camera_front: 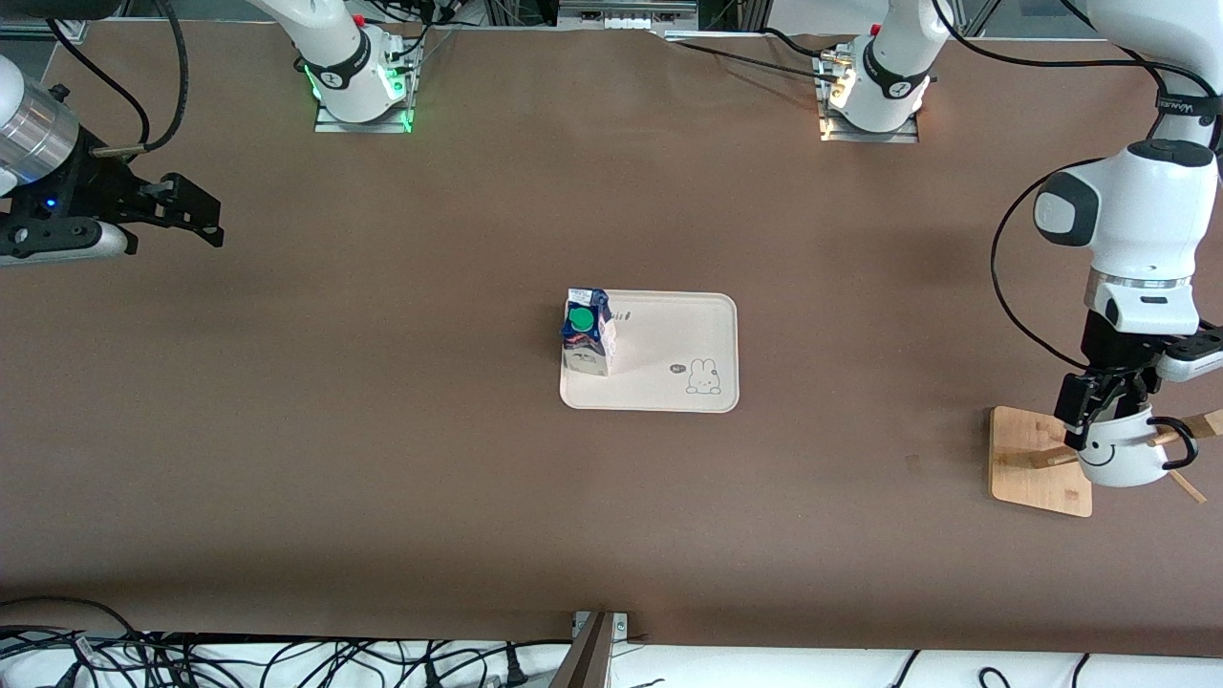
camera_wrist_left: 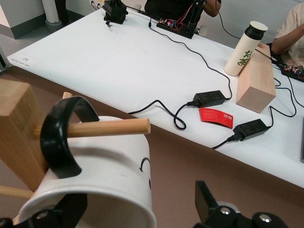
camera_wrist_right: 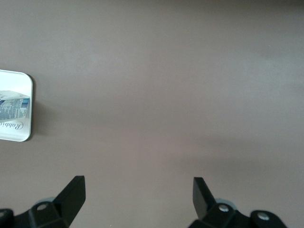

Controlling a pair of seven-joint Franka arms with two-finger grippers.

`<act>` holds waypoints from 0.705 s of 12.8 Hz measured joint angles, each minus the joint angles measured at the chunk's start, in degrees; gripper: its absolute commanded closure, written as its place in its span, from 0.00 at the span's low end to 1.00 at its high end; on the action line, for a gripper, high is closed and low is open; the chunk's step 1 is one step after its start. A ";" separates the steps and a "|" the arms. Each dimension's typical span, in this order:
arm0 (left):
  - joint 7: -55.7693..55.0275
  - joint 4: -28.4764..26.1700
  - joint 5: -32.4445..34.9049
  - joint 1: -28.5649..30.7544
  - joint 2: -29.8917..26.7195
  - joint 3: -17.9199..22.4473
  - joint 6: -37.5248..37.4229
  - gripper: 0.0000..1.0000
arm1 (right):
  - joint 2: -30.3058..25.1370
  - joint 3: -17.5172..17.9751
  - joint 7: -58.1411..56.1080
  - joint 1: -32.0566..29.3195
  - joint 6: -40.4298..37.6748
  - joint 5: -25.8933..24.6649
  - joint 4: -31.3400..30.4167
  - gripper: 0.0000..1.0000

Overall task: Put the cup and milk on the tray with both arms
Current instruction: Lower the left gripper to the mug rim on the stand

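At the right arm's end of the table: right gripper [camera_front: 191, 215], up in the air over the brown tabletop [camera_front: 382, 430], well apart from everything else, waiting. Claw released, fingers [camera_wrist_right: 71, 192] spread wide over plain table surface.

Near the middle of the table: tray [camera_front: 669, 325], cream-white, lying flat, bunny drawing [camera_front: 703, 376] at the corner nearer to the front camera and toward the left arm's end. On it, upright: milk [camera_front: 586, 332], green cap [camera_front: 579, 318] on top, standing right along the tray edge that faces the right arm's end. In the right wrist view, just a corner of that tray [camera_wrist_right: 14, 78] with a strip of the carton [camera_wrist_right: 14, 104] above the "Rabbit" script.

Toward the left arm's end, somewhat nearer to the front camera than the tray: wooden rack base [camera_front: 1027, 459], with pegs sticking out. Hanging from one peg [camera_wrist_left: 109, 127] by its black handle [camera_wrist_left: 59, 137]: cup [camera_front: 1127, 459], tipped on its side, smiley face outward, well apart from the tray. Down at the cup's rim: left gripper [camera_front: 1099, 411], claw released, spread wide. Seen from the left wrist, one finger [camera_wrist_left: 71, 209] apparently inside the mouth of the cup [camera_wrist_left: 109, 166], the other [camera_wrist_left: 204, 199] outside and clear of the wall.
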 measured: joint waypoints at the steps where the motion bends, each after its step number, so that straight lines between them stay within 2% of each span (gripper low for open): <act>1: 0.00 0.06 0.00 0.01 0.19 0.00 0.03 0.00 | 0.00 -0.01 0.00 0.00 0.00 0.00 0.01 0.00; 4: 0.00 0.69 0.00 0.01 0.38 0.00 0.07 0.02 | 0.00 -0.02 0.00 0.00 0.00 0.00 0.02 0.00; 7: 0.31 1.74 0.03 0.01 0.76 0.00 0.07 0.50 | 0.00 -0.06 0.00 -0.06 0.00 -0.01 0.02 0.00; 9: 1.99 1.87 0.05 0.01 0.90 0.00 0.07 0.75 | 0.00 -0.06 0.00 -0.07 0.00 -0.01 0.02 0.00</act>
